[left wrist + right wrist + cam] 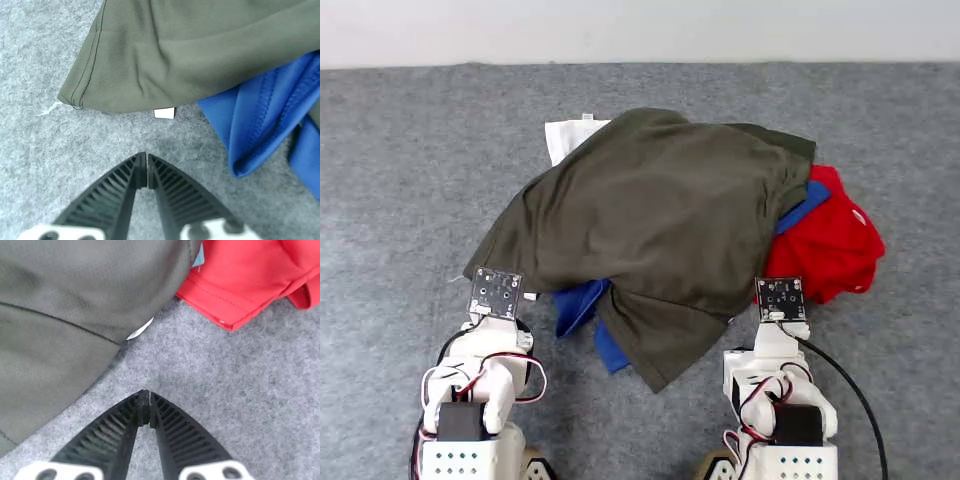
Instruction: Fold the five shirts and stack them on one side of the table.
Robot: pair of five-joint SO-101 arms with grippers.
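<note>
On the left, the left gripper sits low over the grey table cover, its fingers pressed together with nothing between them, just short of the hem of the olive shirt. A small white tag peeks out from under that hem. The olive shirt lies spread, unfolded, on top of the heap in the middle of the table (it hides most of what is beneath). A corner of a white shirt sticks out at its far left edge, and a blue shirt shows under its near edge. To the right, a crumpled red shirt lies partly under it. The right gripper, fingers likewise closed on nothing, hangs over bare cover near where the olive and red shirts meet.
</note>
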